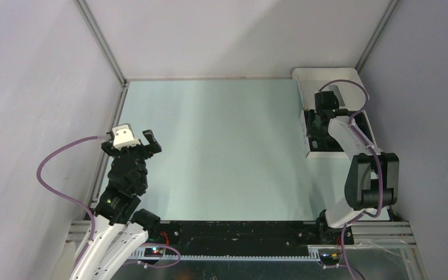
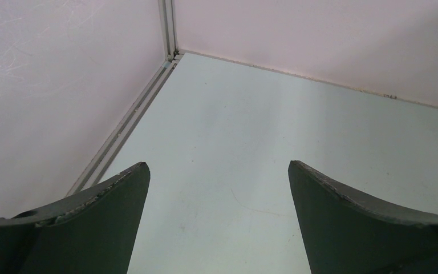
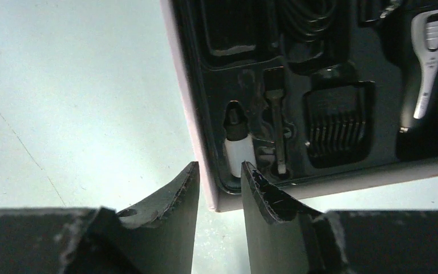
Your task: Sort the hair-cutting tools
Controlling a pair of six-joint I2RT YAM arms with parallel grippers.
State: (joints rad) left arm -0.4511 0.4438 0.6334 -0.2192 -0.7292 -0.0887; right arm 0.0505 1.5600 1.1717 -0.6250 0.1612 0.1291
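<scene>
**Tools in the tray, right jaws narrow at its corner**

Far left, my left gripper [image 1: 137,139] hangs over the left edge of the table [image 1: 221,151], close to the side wall. Its fingers [image 2: 114,194] are spread wide, and only bare tabletop shows between them. It holds nothing and touches nothing.

The middle of the table lies between my two arms.

On the right, my right arm reaches out over the white box [image 3: 202,142], which sits against the right wall with its lid [image 1: 326,76] folded back at the far end. My right gripper [image 3: 218,169] hangs at the box's near left corner. Its jaws stand a narrow gap apart with nothing clamped between them. The box's white wall shows through that gap, one finger on the table side and the other on the tray side. I cannot tell whether either finger touches the box.

The hair-cutting tools lie in the recesses of the black insert [image 3: 288,80]. Nearest my fingers is a small bottle [image 3: 238,154] with a white body and a dark cap. Just to its right is the thin stick [image 3: 276,120], then the comb attachment [image 3: 339,123], teeth toward me. At the far right is the trimmer body [image 3: 428,68] with its pale panel.
</scene>
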